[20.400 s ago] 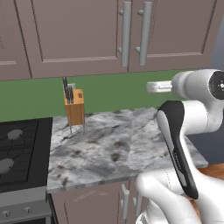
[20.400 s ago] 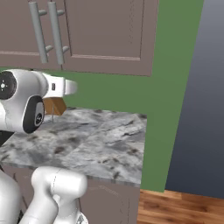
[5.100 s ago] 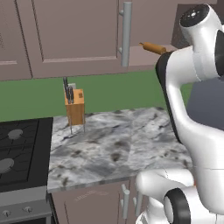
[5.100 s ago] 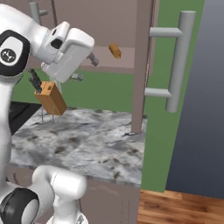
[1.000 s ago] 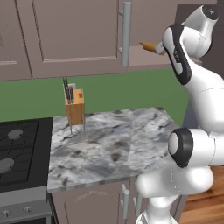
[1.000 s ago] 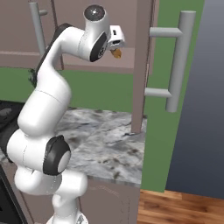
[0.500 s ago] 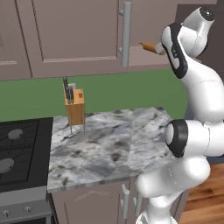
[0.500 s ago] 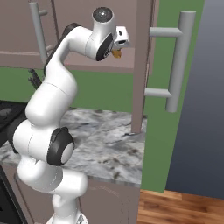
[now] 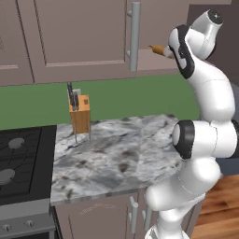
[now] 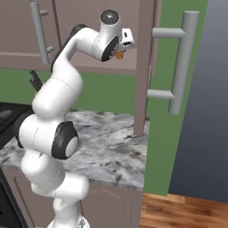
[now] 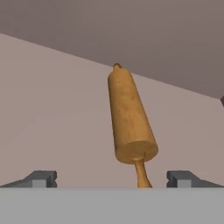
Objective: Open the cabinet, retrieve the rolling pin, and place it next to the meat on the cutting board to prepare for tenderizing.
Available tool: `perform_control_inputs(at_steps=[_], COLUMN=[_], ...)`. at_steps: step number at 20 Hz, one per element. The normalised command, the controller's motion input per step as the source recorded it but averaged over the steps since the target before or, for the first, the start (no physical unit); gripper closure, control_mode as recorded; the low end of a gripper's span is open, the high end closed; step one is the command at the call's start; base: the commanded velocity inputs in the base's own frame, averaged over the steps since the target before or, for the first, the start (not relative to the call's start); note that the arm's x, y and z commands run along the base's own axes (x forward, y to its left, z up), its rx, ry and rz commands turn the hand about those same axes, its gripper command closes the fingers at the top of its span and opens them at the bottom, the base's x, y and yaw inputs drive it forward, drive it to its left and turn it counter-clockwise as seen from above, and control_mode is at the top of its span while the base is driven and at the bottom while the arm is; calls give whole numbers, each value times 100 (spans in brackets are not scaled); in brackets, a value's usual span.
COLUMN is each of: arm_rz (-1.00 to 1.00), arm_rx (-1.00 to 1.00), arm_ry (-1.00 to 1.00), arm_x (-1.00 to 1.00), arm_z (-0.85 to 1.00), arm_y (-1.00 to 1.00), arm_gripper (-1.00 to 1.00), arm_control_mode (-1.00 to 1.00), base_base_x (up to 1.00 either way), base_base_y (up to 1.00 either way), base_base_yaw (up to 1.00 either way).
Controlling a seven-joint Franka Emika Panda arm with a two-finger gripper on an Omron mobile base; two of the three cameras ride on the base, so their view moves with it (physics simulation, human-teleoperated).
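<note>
the robot's claw (image 11: 111, 178) is spread wide, one dark finger tip (image 11: 40, 178) on each side of the near thin handle of the orange-brown wooden rolling pin (image 11: 128, 120). it is not holding it. the pin lies inside the taupe-brown wall cabinet (image 10: 143, 67), whose door with the long grey bar handle (image 10: 178, 60) stands open.

Kitchen: stove (image 9: 18, 158), marble counter (image 9: 116, 154), cabinets (image 9: 79, 37)
</note>
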Motion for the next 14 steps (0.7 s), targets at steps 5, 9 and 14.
perform_control_inputs(at_steps=[5, 9, 14], arm_rz=[3, 4, 4], arm_rx=[0, 0, 0], arm_ry=[5, 5, 3], arm_x=[33, 27, 26], arm_z=[-16, -16, -10], arm_y=[0, -1, -4], arm_gripper=[-100, -100, -100], arm_control_mode=[-100, -100, -100], base_base_x=[0, 0, 0], base_base_y=[0, 0, 0], base_base_yaw=[0, 0, 0])
